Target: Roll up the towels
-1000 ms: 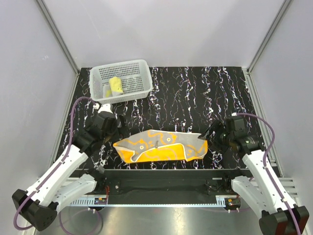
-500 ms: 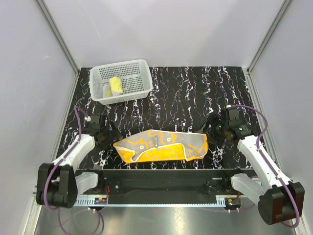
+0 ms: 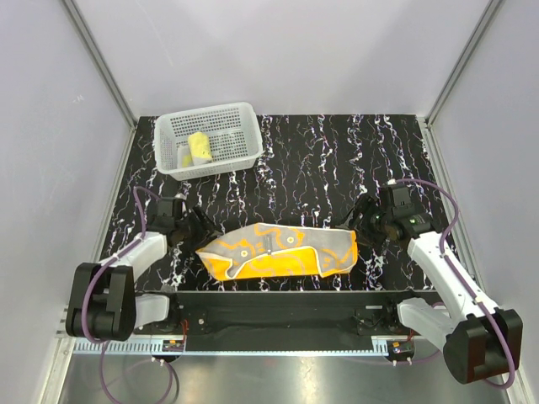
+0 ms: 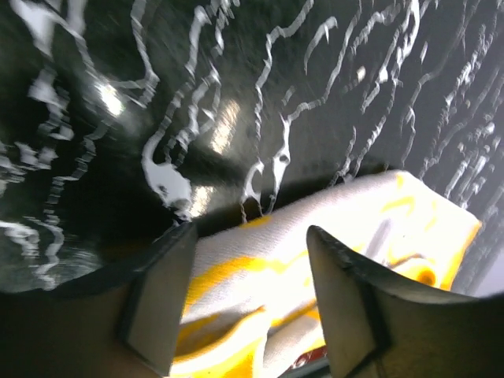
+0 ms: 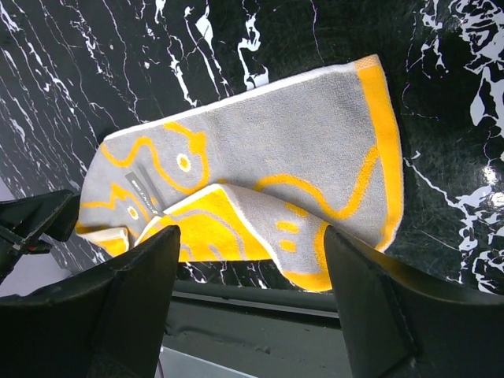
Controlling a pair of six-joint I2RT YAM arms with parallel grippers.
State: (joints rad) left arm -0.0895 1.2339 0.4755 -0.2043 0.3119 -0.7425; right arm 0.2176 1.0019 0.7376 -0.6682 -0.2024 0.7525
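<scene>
Orange cloth with a paler grey back: the orange towel (image 3: 278,252) lies folded into a long strip along the near side of the marbled black table (image 3: 337,160), not yet rolled.

Change over the last second: the left arm has dropped from a raised pose to table height. This brings the left gripper (image 3: 202,229) to the strip's left end. In the left wrist view its jaws are narrower than before but still apart, with the towel's corner lying between them and no cloth pinched. The right gripper (image 3: 364,220) has shifted only slightly and hovers by the right end, jaws spread, holding nothing.

Reading: a grasp on the left end appears to be in preparation, to start the roll.

Surroundings: the yellow towel (image 3: 200,147) sits rolled inside the white mesh basket (image 3: 215,164) at the far left, well apart. Nothing blocks either gripper. The uneven doubled flap may be caught only in part.
</scene>
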